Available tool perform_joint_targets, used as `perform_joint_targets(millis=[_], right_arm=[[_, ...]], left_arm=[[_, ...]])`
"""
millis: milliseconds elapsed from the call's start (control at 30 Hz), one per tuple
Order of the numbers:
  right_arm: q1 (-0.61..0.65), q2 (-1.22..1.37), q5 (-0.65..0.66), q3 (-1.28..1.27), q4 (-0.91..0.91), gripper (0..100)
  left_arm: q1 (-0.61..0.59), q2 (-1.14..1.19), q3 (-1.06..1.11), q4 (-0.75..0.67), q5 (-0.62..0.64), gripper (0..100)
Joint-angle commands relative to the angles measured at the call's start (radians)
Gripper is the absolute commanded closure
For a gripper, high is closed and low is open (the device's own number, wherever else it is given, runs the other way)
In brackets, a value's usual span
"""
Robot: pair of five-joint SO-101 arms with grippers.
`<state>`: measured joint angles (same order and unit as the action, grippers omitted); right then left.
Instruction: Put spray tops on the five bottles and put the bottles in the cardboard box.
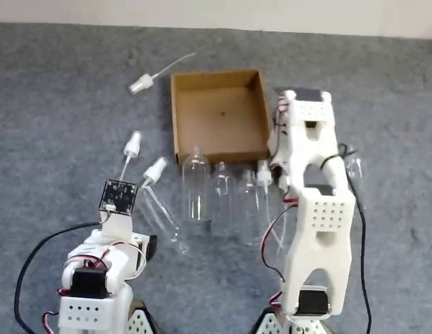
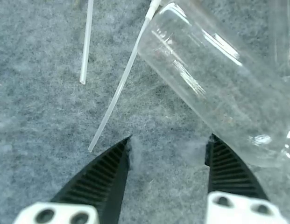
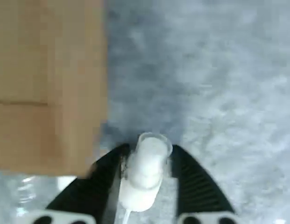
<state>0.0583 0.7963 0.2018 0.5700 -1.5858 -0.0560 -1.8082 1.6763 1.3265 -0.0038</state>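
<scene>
Gripping a white spray top (image 3: 145, 172) tightly in my right gripper (image 3: 147, 151), just beside the cardboard box (image 3: 51, 84), likely for fitting. My left gripper (image 2: 168, 144) hangs open by a lying bottle (image 2: 219, 88), perhaps to steady it.

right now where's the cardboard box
In the high view the cardboard box sits mid-table, beyond the bottles, with the right jaws' spray top beside its near right corner.

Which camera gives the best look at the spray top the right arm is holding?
The right wrist view: the spray top sits close up between the right gripper's jaws, which are shut on it, its cap plain to see. The high view shows it as a small white shape tucked against the right arm.
</scene>
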Motion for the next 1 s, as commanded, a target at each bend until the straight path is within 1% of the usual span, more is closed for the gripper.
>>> perform_joint_targets(millis=[0,167,233,333,367,400,533,567,667,733,833,967], right_arm=[[-0.004,-0.028,-0.012,0.001,-0.007,99.4],[-0.002,-0.18,-0.012,0.001,-0.062,99.5],[0.012,-0.255,-0.035,-0.001,-0.07,99.5],[0.038,-0.371,-0.068,-0.001,-0.07,99.5],[0.056,-0.404,-0.069,-0.002,-0.07,99.5],[0.076,-0.435,-0.069,-0.002,-0.07,99.5],[0.2,-0.521,-0.14,-0.001,-0.07,99.5],[0.242,-0.535,-0.153,-0.001,-0.068,99.5],[0.394,-0.55,-0.175,0.007,-0.047,99.5],[0.483,-0.536,-0.199,0.033,-0.019,99.5],[0.584,-0.498,-0.221,0.127,0.012,99.5],[0.639,-0.397,-0.282,0.314,0.015,99.5]], left_arm=[[0.013,-0.007,0.019,0.0,-0.002,77],[0.01,-0.005,0.019,0.006,-0.002,77],[-0.041,-0.005,0.019,0.006,-0.005,77],[-0.217,-0.007,0.016,-0.002,-0.008,77],[-0.285,-0.008,0.012,-0.011,-0.026,77],[-0.355,-0.008,0.007,-0.046,-0.072,77],[-0.656,-0.008,0.018,-0.244,-0.377,77],[-0.713,-0.005,0.019,-0.293,-0.411,77],[-0.835,-0.002,0.019,-0.402,-0.451,77],[-0.881,-0.001,0.019,-0.439,-0.502,77],[-0.897,-0.001,0.019,-0.436,-0.575,77],[-0.897,-0.001,0.019,-0.397,-0.583,77]])
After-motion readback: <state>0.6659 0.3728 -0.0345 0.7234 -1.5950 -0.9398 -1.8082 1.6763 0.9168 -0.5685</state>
